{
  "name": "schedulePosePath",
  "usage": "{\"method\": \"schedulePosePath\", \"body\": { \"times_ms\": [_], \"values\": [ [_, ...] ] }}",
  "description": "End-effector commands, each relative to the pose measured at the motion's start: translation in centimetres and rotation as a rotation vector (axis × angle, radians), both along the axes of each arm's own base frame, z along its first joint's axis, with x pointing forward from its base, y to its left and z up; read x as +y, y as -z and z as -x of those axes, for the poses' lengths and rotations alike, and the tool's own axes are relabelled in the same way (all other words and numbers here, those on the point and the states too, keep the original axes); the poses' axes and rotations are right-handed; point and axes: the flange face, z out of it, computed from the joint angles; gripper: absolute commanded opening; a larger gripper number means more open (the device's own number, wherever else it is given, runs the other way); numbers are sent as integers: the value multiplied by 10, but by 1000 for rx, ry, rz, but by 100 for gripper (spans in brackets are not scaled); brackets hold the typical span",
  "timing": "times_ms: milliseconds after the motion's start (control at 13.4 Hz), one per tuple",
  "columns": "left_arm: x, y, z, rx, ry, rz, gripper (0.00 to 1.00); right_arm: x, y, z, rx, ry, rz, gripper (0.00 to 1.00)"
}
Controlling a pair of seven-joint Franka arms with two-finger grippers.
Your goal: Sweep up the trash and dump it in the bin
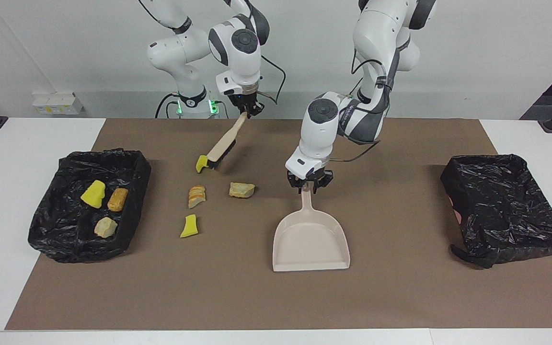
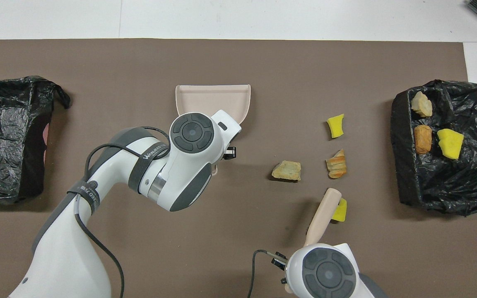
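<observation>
Two grippers are engaged, each on a tool. The right gripper [image 1: 246,109] is clamped on the handle end of a beige, wooden-looking hand brush [image 1: 223,144], which is slanted down toward the right arm's end of the table so that its dark bristle end is held in the air above a bright yellow sponge-like wedge [image 1: 202,163]. The left gripper [image 1: 308,185] is drawn in around the handle of a beige plastic dustpan [image 1: 311,238], whose pan lies flat on the brown mat [image 1: 400,287] with its open lip pointed away from the robots. Three more loose scraps are seen just farther from the robots than the brush: a tan bread-like chunk [image 1: 241,189], an orange-crusted sliced piece [image 1: 196,196] and a second yellow wedge [image 1: 189,226]. Three scraps already lie in the black-lined bin [image 1: 46,235] at the right arm's end, while a second black-lined bin [image 1: 539,230] at the left arm's end appears empty. The sweeping step is judged to be at its start, with nothing yet in the pan. For the next move the dustpan would need to be brought beside the loose scraps with its lip turned toward them, and the brush drawn low across the mat so the light pieces are pushed in rather than scattered.
</observation>
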Motion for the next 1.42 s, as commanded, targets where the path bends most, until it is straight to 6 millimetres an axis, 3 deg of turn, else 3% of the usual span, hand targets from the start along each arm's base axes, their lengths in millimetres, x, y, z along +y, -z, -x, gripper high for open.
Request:
{"method": "schedulePosePath", "body": {
  "times_ms": [0,149,224,373,447,597,746,970,1193,1342],
  "values": [
    [3,-1,3,4,-10,-6,0,-9,0,15,13,122,37,0],
    [14,-6,5,27,12,-65,0,-18,6,24,19,159,60,0],
    [25,-32,9,2,68,-132,0,-25,10,29,22,169,67,0],
    [43,-55,18,24,346,-278,0,-31,24,33,25,194,78,0],
    [52,-65,18,33,389,-285,0,-36,26,30,27,213,76,0],
    [74,-103,24,13,392,-285,0,-45,34,25,48,249,53,0],
    [94,-142,51,32,529,-289,0,-49,44,22,33,248,30,0],
    [119,-177,102,29,685,-303,0,-47,57,21,66,245,6,0],
    [151,-154,121,121,839,-228,0,-52,60,10,69,203,-45,0],
    [179,-141,115,134,878,-157,0,-53,64,2,56,177,-84,0]
  ]
}}
